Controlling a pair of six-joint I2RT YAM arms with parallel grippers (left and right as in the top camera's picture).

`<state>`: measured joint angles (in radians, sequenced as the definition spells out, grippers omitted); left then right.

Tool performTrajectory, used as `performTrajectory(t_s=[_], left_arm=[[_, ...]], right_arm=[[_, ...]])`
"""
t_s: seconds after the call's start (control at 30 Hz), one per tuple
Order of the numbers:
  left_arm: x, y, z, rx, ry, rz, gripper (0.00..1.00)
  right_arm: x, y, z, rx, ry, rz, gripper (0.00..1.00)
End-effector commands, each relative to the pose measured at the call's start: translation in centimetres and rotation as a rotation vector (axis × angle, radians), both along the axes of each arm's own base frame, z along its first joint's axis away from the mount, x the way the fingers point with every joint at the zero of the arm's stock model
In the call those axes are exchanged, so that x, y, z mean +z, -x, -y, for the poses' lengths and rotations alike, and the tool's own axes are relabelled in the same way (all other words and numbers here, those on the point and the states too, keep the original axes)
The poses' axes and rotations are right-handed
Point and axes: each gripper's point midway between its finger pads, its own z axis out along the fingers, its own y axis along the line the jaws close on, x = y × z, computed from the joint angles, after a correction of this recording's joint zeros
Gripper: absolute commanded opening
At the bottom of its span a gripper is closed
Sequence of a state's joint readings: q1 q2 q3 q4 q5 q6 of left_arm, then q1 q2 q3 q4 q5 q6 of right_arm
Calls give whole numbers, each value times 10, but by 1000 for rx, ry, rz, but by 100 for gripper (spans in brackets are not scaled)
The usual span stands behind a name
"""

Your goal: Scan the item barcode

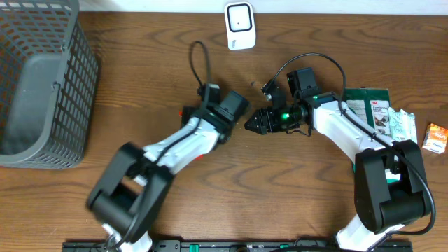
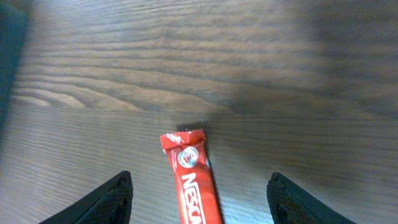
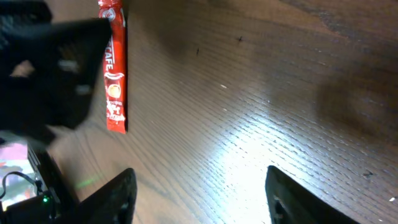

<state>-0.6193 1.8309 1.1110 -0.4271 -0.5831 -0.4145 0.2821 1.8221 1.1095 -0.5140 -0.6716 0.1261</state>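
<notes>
Sachet [image 2: 189,180], red with white Nescafé lettering, lies flat on the wooden counter [image 1: 140,70] near its middle. The left tool [image 2: 199,179] hangs over it with its two dark fingers [image 2: 115,199] spread wide. The sachet sits between them, touching neither. Its lower end runs out of the left wrist view. From above, the left arm covers most of the sachet.

The right tool [image 3: 199,173] is also spread apart, with only bare wood between its fingers [image 3: 118,199]. In the right wrist view the sachet shows at the upper left, well apart from those fingers and next to the blurred dark bulk of the left arm. A bright patch of light falls on the wood ahead of the right tool. In the overhead view a green light [image 1: 283,115] glows on the right arm, close behind the tool.

A grey mesh basket [image 1: 80,77] stands at the far left corner. A white device [image 1: 239,26] sits at the middle of the far edge. A green package [image 1: 371,108] and an orange packet [image 1: 437,137] lie by the right edge.
</notes>
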Motion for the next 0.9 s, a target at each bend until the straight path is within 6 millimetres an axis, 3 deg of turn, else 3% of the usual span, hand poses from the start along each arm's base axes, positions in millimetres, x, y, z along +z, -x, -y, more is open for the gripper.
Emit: performTrajectory(t_s=[0.0, 0.13, 0.2, 0.27, 0.4, 0.47, 0.63, 0.87], left_arm=[[37, -6, -7, 30, 334, -58, 67], [60, 1, -50, 128, 566, -118, 67], [73, 5, -88, 216, 641, -103, 67], [76, 12, -118, 285, 680, -110, 68], [63, 29, -146, 393, 686, -160, 72], [57, 36, -153, 420, 685, -177, 72], [55, 38, -154, 421, 679, -184, 74], [55, 39, -154, 424, 678, -192, 74]], right_arm=[[2, 2, -11, -27, 17, -11, 57], [8, 1, -25, -12, 159, 35, 56], [30, -9, -33, -8, 291, 113, 58], [66, -22, -53, -20, 346, 226, 56], [95, -28, -94, -40, 370, 384, 51], [84, -28, -106, -49, 417, 426, 51], [34, -15, -150, 21, 479, 466, 52], [-30, -9, -176, 71, 513, 449, 52]])
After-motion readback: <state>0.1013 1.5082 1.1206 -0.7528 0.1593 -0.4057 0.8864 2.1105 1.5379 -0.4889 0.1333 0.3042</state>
